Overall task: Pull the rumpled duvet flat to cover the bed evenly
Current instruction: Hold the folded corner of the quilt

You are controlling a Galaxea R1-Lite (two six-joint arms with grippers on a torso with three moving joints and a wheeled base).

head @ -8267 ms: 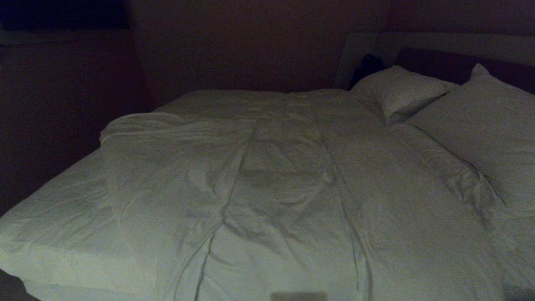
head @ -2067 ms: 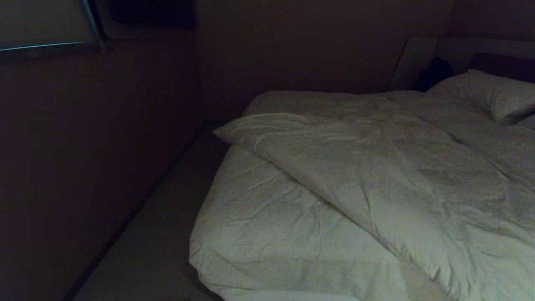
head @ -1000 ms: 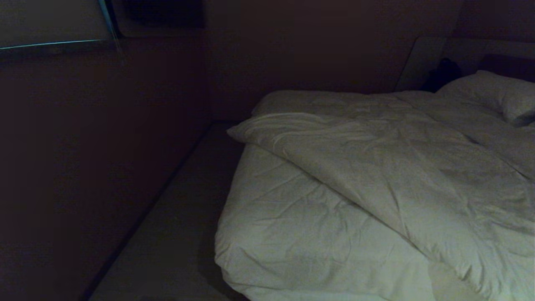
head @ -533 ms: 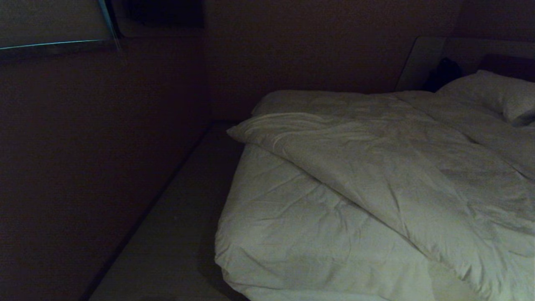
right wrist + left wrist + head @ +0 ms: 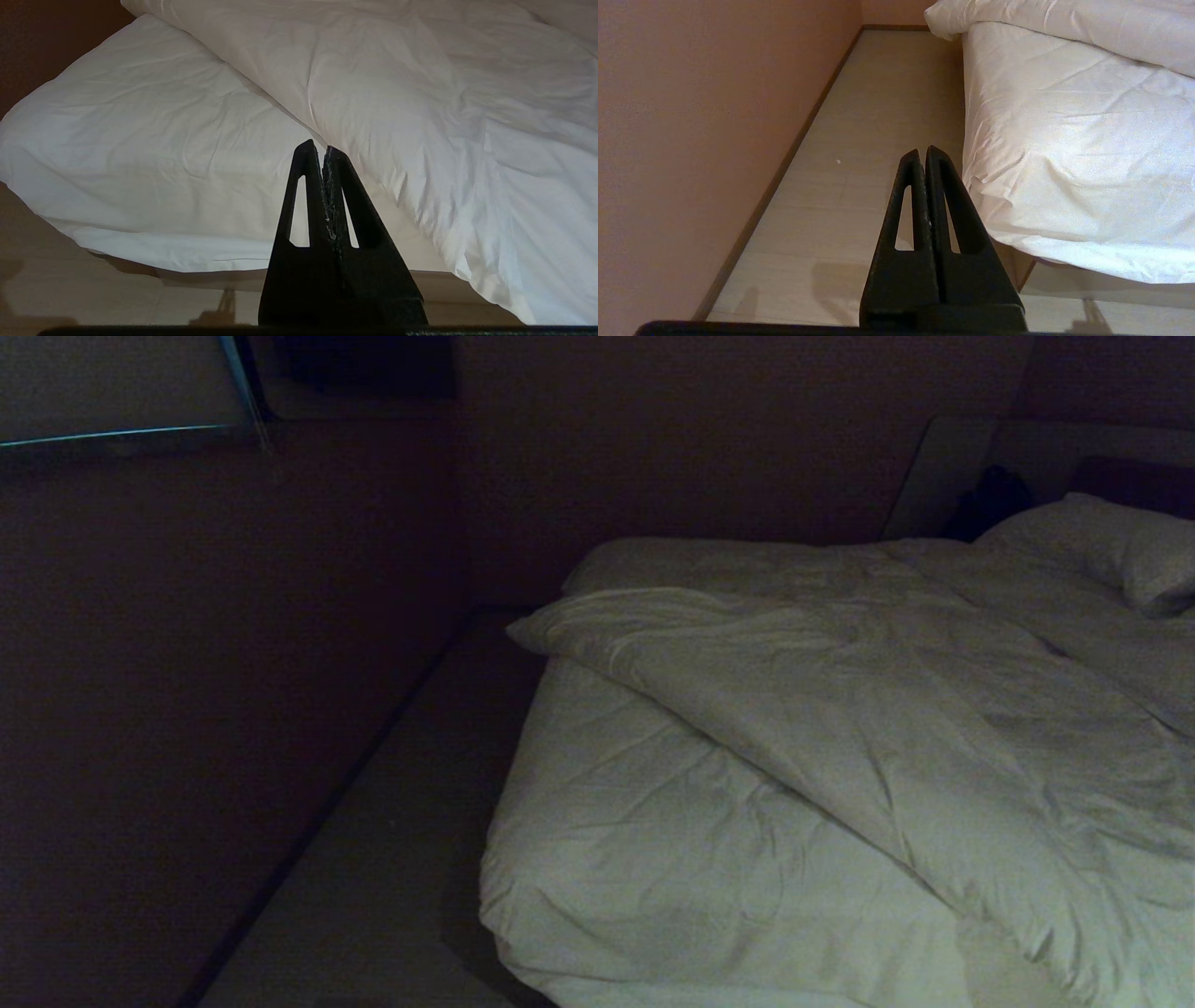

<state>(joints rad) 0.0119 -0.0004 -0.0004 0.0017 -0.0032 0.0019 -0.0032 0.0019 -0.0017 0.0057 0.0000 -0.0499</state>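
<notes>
The white creased duvet (image 5: 887, 709) lies slanted across the bed (image 5: 653, 859), its folded edge running from the far foot corner toward the near side, leaving the mattress sheet bare at the near foot corner. The same duvet (image 5: 420, 93) fills the upper right of the right wrist view, and its far corner (image 5: 1064, 23) shows in the left wrist view. My left gripper (image 5: 923, 153) is shut and empty, high over the floor, short of the bed's foot corner. My right gripper (image 5: 316, 148) is shut and empty, pointing at the duvet's edge from short of the bed. Neither arm appears in the head view.
A pillow (image 5: 1111, 546) rests at the head end by the headboard (image 5: 990, 448), with a dark object (image 5: 990, 499) beside it. A wall (image 5: 187, 709) runs along the left, leaving a strip of pale floor (image 5: 859, 186) between it and the bed.
Over the past seconds the whole view has swung left from the bed's middle to its foot corner. In the last second nothing has visibly changed.
</notes>
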